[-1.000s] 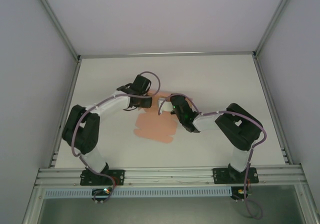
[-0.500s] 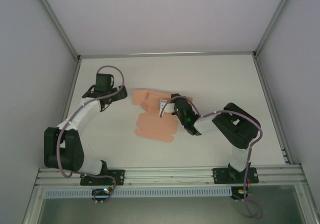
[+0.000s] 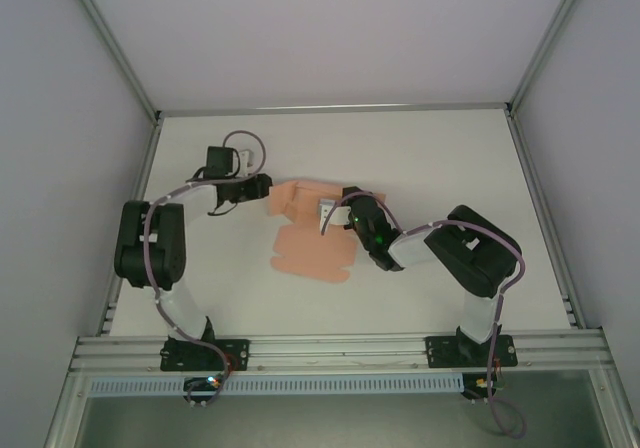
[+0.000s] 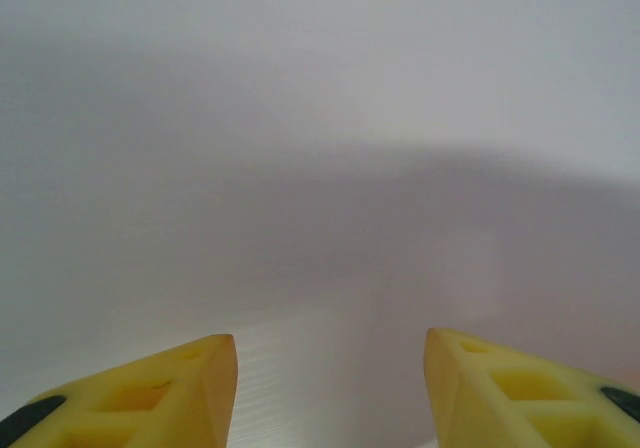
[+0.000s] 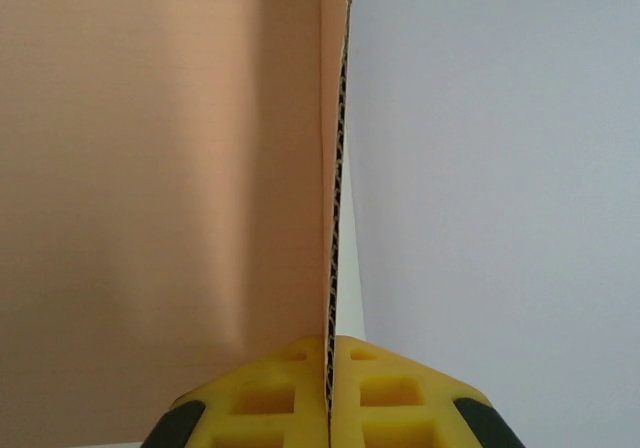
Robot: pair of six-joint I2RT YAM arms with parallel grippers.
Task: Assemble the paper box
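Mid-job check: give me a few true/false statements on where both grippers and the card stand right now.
1. The right gripper is clamped on an edge of the paper box. True.
2. The left gripper sits at the left side of the paper box in the top view. True.
3. The left gripper holds a flap of the paper box. False: its fingers stand apart with nothing between them.
4. The paper box is a finished, closed box. False: it is a die-cut sheet, mostly flat, with its far part raised.
5. The paper box lies on the white table. True.
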